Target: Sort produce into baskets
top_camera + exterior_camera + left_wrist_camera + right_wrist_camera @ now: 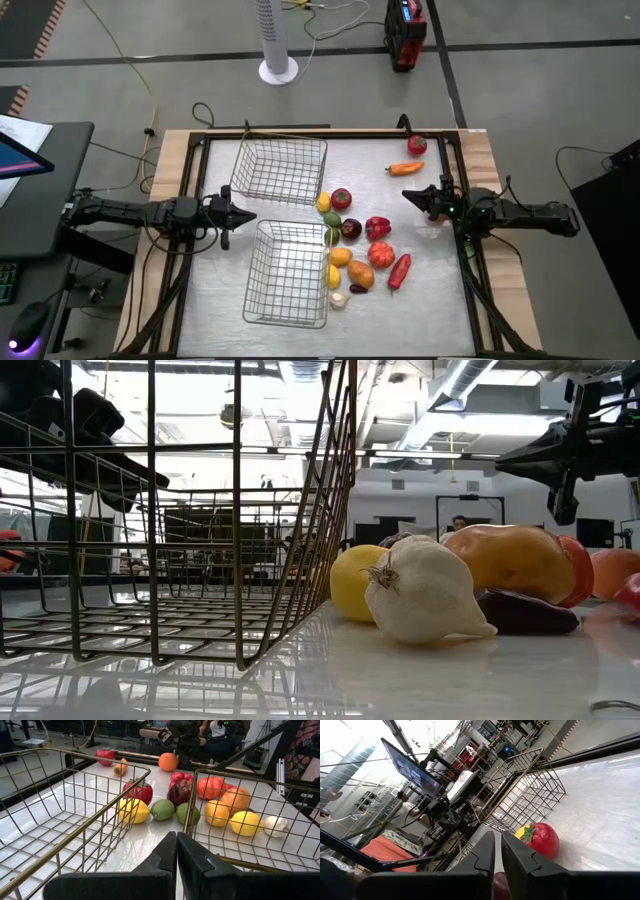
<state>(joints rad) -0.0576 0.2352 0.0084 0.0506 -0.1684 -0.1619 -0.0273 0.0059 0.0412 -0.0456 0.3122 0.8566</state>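
Two brass-coloured wire baskets stand on the table, one toward the far edge (pixel 282 168) and one toward the near edge (pixel 290 272); both look empty. The produce lies in a cluster right of them: a red tomato (pixel 341 198), lemons (pixel 324 203), green pieces (pixel 331 220), a dark plum (pixel 350 229), red peppers (pixel 378 227), oranges (pixel 361 275) and garlic (pixel 338 298). A carrot (pixel 405 169) and a red piece (pixel 417 146) lie at the far right. My left gripper (pixel 245 215) is shut and empty between the baskets' left ends. My right gripper (pixel 408 195) is shut and empty, right of the cluster.
The table has a raised dark frame (pixel 200 150) along its edges. In the low view the garlic (pixel 425 592) and a lemon (pixel 355 582) lie just right of the near basket's wall (pixel 320 510). Bare table shows at the far middle and near right.
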